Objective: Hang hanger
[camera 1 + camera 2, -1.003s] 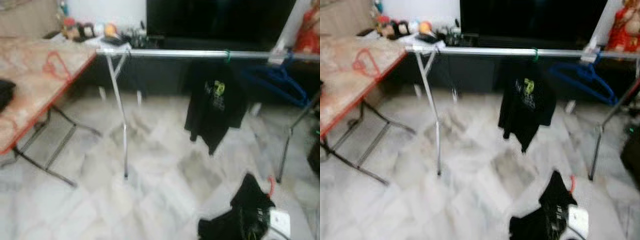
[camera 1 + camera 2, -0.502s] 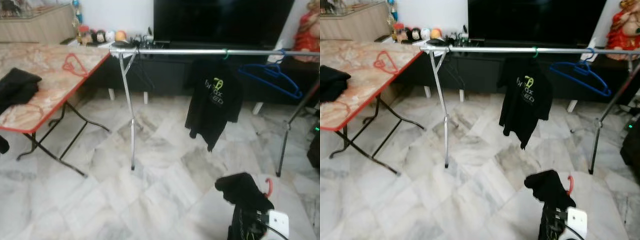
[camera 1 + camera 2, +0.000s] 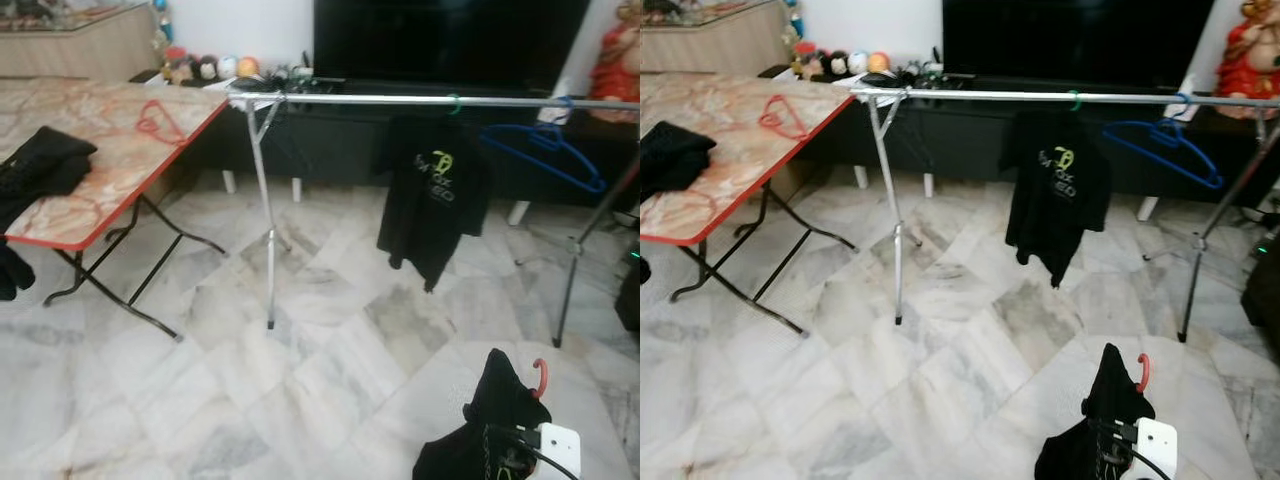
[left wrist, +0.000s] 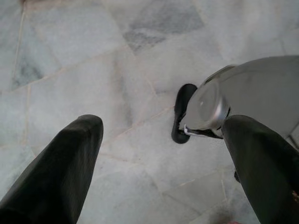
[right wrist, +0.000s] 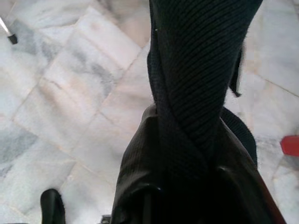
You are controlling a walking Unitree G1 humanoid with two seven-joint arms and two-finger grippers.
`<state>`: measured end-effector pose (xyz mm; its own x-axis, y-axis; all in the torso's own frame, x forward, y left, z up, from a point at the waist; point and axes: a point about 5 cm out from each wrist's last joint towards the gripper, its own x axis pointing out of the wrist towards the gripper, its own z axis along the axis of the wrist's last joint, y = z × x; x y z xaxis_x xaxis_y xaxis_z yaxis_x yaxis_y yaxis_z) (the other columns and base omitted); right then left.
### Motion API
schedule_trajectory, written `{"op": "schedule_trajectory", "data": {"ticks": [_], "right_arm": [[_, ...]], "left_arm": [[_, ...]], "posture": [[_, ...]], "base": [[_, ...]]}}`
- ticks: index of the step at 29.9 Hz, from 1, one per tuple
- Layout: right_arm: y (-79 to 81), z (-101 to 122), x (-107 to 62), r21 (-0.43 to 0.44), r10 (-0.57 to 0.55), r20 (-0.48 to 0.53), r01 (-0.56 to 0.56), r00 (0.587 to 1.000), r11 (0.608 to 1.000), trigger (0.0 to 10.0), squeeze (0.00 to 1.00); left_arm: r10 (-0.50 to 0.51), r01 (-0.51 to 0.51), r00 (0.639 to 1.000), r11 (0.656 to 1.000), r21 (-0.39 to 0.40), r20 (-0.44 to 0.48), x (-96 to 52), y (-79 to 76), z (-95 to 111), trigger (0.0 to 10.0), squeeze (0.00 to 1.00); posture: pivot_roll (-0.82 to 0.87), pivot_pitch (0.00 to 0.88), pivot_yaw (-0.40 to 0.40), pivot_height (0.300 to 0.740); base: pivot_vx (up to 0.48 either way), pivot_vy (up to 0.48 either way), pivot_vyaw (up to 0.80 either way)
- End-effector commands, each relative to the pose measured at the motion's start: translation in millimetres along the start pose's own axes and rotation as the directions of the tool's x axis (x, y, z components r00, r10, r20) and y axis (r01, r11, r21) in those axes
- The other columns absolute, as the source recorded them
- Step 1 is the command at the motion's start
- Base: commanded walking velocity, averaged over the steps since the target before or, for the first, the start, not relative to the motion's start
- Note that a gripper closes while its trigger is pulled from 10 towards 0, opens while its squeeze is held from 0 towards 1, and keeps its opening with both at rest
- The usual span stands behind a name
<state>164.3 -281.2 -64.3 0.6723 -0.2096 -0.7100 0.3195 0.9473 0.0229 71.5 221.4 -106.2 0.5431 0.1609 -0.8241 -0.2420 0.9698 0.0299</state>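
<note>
Spread wide apart, the two black fingers of the left gripper hang over bare floor and hold nothing, with a silver part of the robot and a black foot below them. At the right gripper the fingers are buried in the dark ribbed black shirt they clamp, so their gap cannot be made out, only that the cloth is pinched and rises from them. A red plastic hanger hook sticks up out of this shirt, low at the robot's right, well short of the rack.

White and grey marble floor tiles spread across the room. A long black television stands on a low dark cabinet at the far wall. At the left is a folding table with a marbled pink top and red edge; a dark heap of clothing and a red wire hanger lie on it. A silver metal clothes rack crosses in front of the television. From its rail hang a black T-shirt with a green logo on a green hook, and to the right of it an empty blue plastic hanger
</note>
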Motion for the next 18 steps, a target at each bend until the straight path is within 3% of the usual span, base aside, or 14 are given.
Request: {"op": "schedule_trajectory", "data": {"ticks": [1, 18], "right_arm": [[0.9, 8.4, 1.9, 0.003, 0.005, 0.034, -0.005, 0.999, 1.000, 10.0, 0.00], [1.4, 8.4, 1.7, 0.001, 0.013, 0.040, -0.013, 0.999, 1.000, 10.0, 0.00]], "left_arm": [[0.013, -0.013, 1.000, 1.000, -0.007, -0.011, -0.4, 3.8, -0.9, 10.0, 0.00], [0.014, -0.014, 1.000, 1.000, -0.006, -0.012, -0.8, 4.3, -1.6, 10.0, 0.00]], "posture": [[0.02, 0.000, -0.053, 0.740], [0.03, 0.000, -0.056, 0.740]], "base": [[0.000, 0.337, 0.00], [0.000, 0.333, 0.00]]}}
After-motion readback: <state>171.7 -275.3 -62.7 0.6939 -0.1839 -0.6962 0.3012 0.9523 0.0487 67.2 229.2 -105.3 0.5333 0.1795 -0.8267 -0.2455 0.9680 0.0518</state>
